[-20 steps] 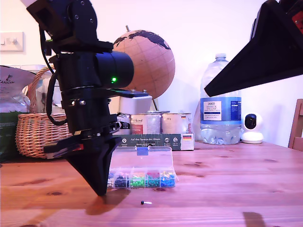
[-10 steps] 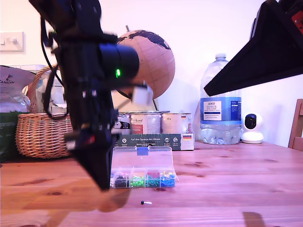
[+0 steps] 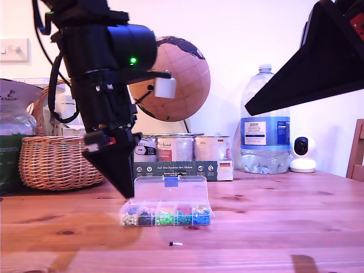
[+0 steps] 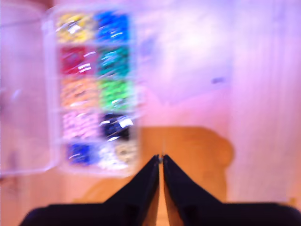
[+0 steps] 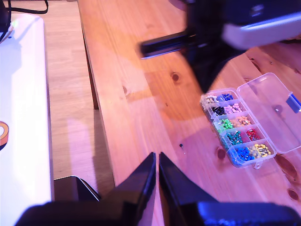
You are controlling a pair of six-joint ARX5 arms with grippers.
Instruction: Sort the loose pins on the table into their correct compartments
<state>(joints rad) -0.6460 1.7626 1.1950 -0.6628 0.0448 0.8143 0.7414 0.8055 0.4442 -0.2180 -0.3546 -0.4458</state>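
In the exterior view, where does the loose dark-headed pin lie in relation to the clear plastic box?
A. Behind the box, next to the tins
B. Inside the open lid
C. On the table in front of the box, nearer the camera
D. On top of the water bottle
C: the pin lies on the bare table, apart from the box and nearer the camera.

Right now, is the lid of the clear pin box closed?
No, the clear pin box lies open, its lid standing up, tilted back.
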